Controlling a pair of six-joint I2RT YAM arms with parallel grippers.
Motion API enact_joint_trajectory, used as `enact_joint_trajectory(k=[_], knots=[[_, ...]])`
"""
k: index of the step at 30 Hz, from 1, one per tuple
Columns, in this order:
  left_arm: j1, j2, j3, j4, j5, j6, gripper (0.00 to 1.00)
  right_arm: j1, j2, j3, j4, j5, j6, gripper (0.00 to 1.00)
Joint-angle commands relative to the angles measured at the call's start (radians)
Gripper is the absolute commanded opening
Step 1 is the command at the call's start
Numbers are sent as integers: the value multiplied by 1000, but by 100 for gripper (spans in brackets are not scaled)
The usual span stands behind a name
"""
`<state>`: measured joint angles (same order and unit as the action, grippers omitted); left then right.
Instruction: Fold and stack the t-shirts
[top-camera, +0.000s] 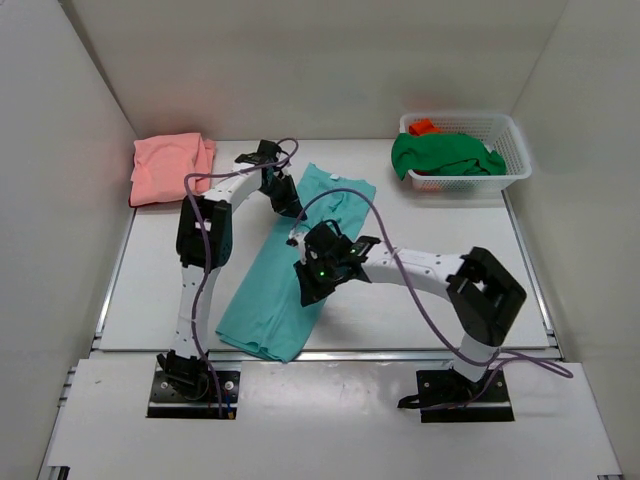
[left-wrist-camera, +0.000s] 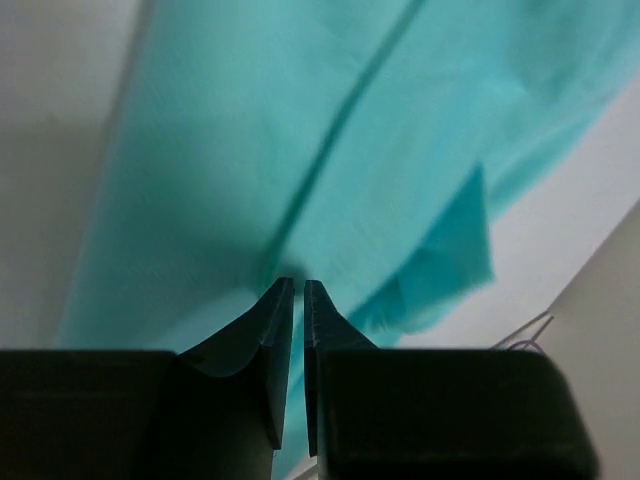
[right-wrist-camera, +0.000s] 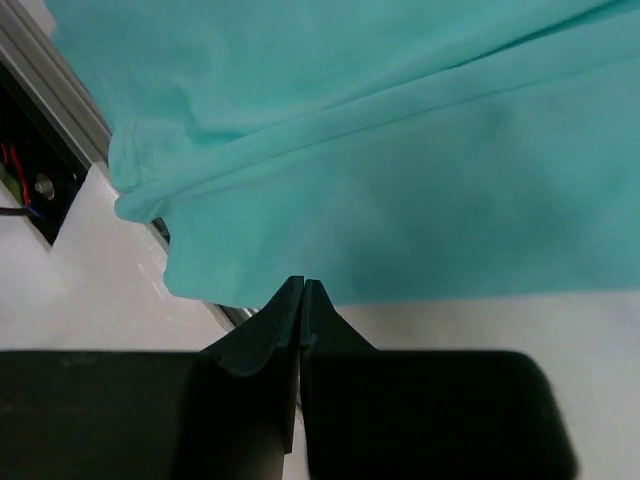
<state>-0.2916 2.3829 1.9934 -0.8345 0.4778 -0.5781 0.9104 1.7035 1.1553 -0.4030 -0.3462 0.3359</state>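
Teal t-shirt (top-camera: 290, 270) plain, salmon pink t-shirt (top-camera: 170, 167) plain, dark green t-shirt (top-camera: 445, 155) plain, orange cloth (top-camera: 424, 126) beside it, basket (top-camera: 515, 165) white mesh, counter (top-camera: 400, 320) white, left hand (left-wrist-camera: 298, 290) black, right hand (right-wrist-camera: 303, 288) black, cables (top-camera: 535, 364) purple.

**Left arm** (top-camera: 187, 300) and **right arm** (top-camera: 420, 265): white links, black joint housings, black base plates (top-camera: 195, 393). Purple cables (top-camera: 345, 192) loop along both. Green light (top-camera: 322, 268) near right hand (right-wrist-camera: 303, 282). Left hand (left-wrist-camera: 298, 283): black tapering fingers (left-wrist-camera: 260, 330).
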Motion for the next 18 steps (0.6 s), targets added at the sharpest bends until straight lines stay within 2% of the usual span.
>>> enact_joint_trajectory(k=[1, 5, 8, 10, 15, 18], knots=[[5, 36, 91, -46, -21, 34, 20, 42, 68, 14, 150, -96, 35, 0], [14, 114, 149, -67, -57, 27, 20, 81, 186, 70, 100, -22, 40, 0], [40, 148, 202, -80, -97, 4, 21, 82, 244, 95, -18, 101, 54, 0], [63, 185, 240, -103, -90, -18, 21, 52, 258, 84, -94, 159, 39, 0], [106, 272, 453, -191, -110, -52, 20, -68, 222, 50, -140, 200, -56, 0], [117, 282, 464, -201, -136, -52, 19, -141, 228, 69, -178, 208, -156, 0]])
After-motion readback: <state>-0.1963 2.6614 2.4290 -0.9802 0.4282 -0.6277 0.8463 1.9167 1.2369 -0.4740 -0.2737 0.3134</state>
